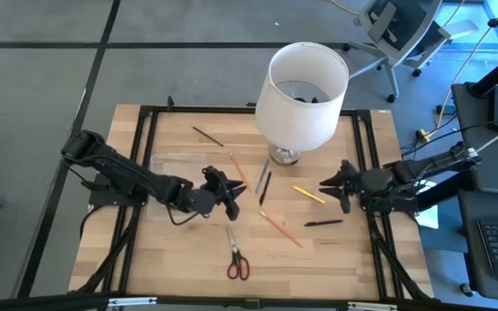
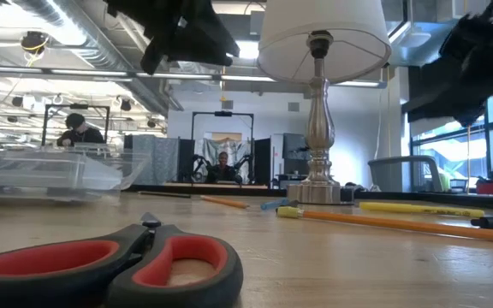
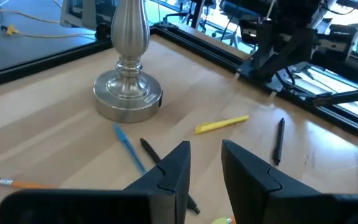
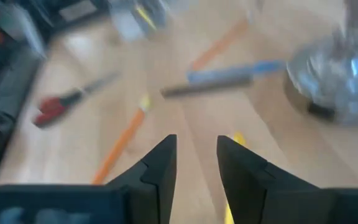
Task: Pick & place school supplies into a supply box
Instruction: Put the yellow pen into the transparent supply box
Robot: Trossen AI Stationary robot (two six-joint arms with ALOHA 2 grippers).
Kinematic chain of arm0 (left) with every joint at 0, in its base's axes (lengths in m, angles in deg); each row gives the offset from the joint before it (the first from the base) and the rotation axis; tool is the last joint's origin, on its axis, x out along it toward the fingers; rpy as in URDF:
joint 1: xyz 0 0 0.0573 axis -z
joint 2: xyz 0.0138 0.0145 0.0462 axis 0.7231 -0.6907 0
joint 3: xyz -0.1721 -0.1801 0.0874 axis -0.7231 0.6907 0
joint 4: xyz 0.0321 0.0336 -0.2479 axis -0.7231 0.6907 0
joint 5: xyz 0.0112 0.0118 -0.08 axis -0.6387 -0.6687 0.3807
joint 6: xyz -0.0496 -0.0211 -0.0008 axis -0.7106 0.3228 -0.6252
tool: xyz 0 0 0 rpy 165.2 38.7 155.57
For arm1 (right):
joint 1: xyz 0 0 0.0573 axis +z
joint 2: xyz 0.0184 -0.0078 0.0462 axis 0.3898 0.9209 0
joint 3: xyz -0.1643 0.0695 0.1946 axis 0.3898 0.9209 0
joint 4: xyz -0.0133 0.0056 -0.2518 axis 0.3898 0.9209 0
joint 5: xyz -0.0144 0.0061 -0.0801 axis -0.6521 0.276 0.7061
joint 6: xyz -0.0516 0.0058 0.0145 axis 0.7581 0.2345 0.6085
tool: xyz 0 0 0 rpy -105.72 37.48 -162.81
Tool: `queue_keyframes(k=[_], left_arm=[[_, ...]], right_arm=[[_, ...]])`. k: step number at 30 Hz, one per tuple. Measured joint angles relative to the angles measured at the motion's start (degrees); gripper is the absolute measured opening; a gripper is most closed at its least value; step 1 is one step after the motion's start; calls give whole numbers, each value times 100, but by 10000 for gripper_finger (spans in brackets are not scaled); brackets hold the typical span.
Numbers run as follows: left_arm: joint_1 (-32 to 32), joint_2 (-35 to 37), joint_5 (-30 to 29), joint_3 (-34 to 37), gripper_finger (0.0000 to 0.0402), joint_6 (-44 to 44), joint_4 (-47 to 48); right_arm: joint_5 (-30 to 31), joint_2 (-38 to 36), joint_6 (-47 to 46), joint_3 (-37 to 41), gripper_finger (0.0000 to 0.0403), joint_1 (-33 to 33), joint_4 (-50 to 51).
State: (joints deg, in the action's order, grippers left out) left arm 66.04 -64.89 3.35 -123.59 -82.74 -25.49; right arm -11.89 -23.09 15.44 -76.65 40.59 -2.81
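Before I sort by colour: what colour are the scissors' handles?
Red with black edging on the scissors, clearest in the low view.

The right wrist view is smeared throughout: the scissors (image 4: 61, 107) show only as a red and dark streak at about nine o'clock, and the lamp base (image 4: 340, 74) at two o'clock is a silvery blur cut by the edge. In the low view the scissors' handles (image 2: 109, 272) run off the frame at the lower left. The supply box (image 1: 178, 164) is so clear in the high view that its outline barely reads, and the left arm seems to cover its near edge. The lampshade (image 1: 304, 85) hides the table beneath it.
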Motion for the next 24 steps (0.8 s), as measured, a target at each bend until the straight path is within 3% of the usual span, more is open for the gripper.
queue_keyframes(k=[11, 24], left_arm=[[-151, -111, 6, 0, 88, -4, -8], [-151, -111, 67, 0, 88, -59, -2]], right_arm=[[-292, 1392, -366, -72, 120, 0, -176], [-201, 1742, 708, -72, 119, 0, -1645]])
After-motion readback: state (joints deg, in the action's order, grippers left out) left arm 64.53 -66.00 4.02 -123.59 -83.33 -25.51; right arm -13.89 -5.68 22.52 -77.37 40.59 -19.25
